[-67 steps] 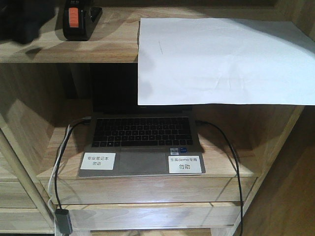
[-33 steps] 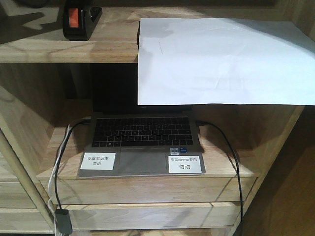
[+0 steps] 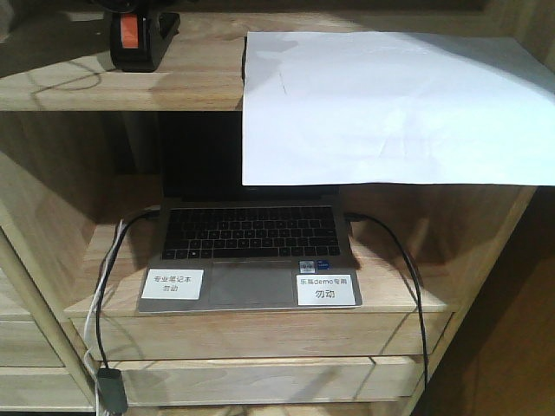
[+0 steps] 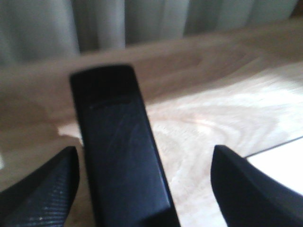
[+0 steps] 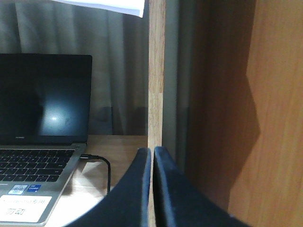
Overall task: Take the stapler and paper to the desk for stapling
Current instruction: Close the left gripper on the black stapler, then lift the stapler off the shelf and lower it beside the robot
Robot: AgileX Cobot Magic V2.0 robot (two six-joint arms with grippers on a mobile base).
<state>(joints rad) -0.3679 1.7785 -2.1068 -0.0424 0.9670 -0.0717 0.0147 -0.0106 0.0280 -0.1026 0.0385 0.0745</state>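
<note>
Fingers apart, the left end effector (image 4: 144, 156) straddles the stapler (image 4: 118, 142) at frame centre, likely lining up a grasp. The right end effector (image 5: 152, 189) is pressed together, empty.

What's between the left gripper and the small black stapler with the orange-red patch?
Nothing visible. The left gripper is open, its fingers flanking the small black stapler on the light-wood shelf.

The front view is sharp and unevenly lit; the paper (image 3: 390, 104) glares white and deep shadow fills the recess behind the laptop (image 3: 251, 234). The left wrist view is blurred throughout, the stapler (image 4: 120, 151) smeared, with pale glare on the shelf (image 4: 213, 118); the right wrist view is dim.
</note>
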